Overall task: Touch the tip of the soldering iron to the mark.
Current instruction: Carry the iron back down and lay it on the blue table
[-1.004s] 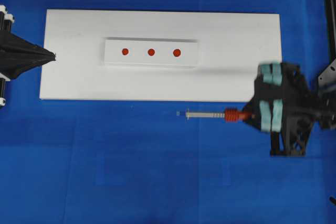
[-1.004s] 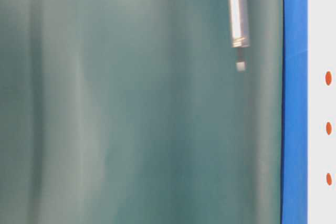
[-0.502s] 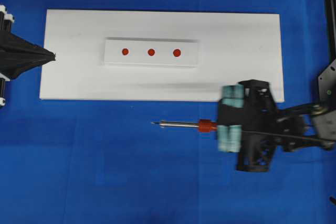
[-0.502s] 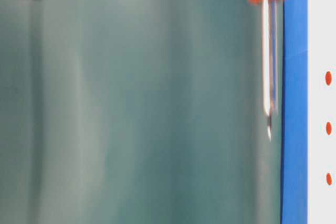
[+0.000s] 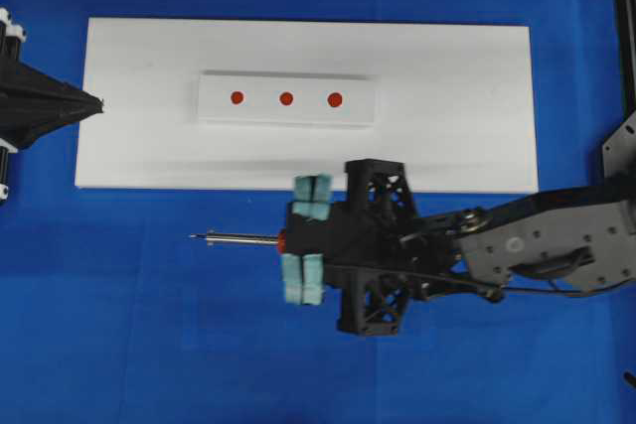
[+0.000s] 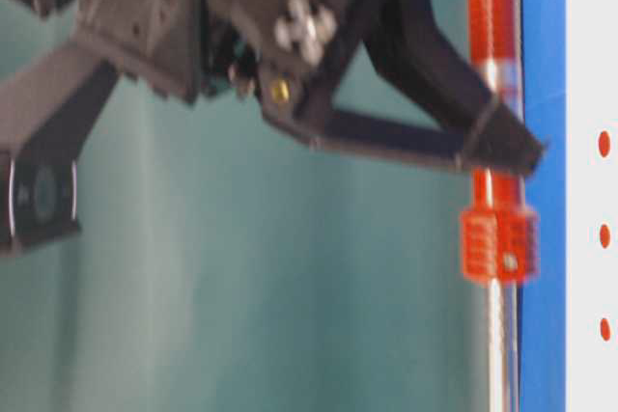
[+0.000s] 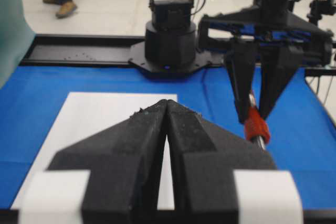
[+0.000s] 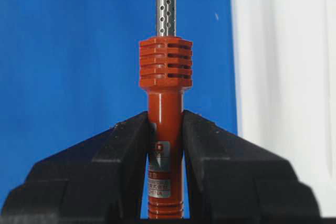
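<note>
Carrying the soldering iron [image 5: 243, 239] leftward over the last second, my right gripper [image 5: 298, 238] has travelled from the right end of the white board [image 5: 447, 67] to about the middle of the blue table cover [image 5: 149, 345], on the near side of the board's edge. Its jaws are clamped on the orange-red handle, plain in the right wrist view, with the silver shaft running level and the tip pointing left. My left gripper [image 5: 99, 104] has not stirred; it rests with its jaws pressed together at the board's left edge. The mark [image 5: 237, 98], the leftmost and smallest of three red dots on the raised white strip [image 5: 214, 111], lies far of the tip and a little to its right, well apart from it. I judge this sweep only lines me up; I must next carry the tip over the board and bring it down on that dot, not on the mid-sized dot [image 5: 286, 99] beside it
</note>
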{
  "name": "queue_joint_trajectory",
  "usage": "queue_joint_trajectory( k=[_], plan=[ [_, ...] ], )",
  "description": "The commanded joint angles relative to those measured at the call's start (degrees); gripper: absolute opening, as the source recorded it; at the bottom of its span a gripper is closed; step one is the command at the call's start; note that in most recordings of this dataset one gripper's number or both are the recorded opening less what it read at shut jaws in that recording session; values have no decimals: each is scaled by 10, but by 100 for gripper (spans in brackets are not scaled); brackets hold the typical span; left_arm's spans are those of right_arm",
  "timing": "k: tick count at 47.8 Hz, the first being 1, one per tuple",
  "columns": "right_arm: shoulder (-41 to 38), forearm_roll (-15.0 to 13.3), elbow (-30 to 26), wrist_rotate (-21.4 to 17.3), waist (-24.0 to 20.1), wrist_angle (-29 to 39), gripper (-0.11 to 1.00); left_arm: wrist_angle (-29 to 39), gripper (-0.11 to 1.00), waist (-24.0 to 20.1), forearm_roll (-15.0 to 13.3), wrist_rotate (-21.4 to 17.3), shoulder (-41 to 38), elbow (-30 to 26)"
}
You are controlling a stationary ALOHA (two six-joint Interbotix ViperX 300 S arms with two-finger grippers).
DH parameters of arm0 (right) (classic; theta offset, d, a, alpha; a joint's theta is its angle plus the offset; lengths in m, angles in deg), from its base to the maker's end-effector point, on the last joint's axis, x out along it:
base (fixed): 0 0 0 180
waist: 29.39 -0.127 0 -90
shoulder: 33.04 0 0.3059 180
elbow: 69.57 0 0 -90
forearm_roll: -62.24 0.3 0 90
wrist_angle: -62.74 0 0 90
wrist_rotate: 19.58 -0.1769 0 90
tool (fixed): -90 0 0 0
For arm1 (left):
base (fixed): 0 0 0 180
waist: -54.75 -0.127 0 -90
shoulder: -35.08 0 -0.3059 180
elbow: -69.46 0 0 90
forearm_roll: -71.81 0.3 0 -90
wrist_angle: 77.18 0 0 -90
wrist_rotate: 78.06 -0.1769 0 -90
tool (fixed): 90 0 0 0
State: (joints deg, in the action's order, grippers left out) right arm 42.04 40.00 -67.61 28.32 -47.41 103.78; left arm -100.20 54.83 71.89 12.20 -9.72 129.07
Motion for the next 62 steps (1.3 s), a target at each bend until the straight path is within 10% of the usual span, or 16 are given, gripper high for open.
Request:
queue_joint_trajectory(
  k=[1,18,39,62],
  plan=[
    [3,-3,-25,2,2,-4,6,-4,0,1,0,0,-2,-6],
    [-11,-2,-11,-1,3,-34,6,-5,0,1,1,1,-2,-6],
    [-90,11,67,-9,4,-248,6,-4,0,1,0,0,-2,-6],
    [-138,6,68,-5,11,-265,6,-5,0,1,0,0,-3,-6]
  ],
)
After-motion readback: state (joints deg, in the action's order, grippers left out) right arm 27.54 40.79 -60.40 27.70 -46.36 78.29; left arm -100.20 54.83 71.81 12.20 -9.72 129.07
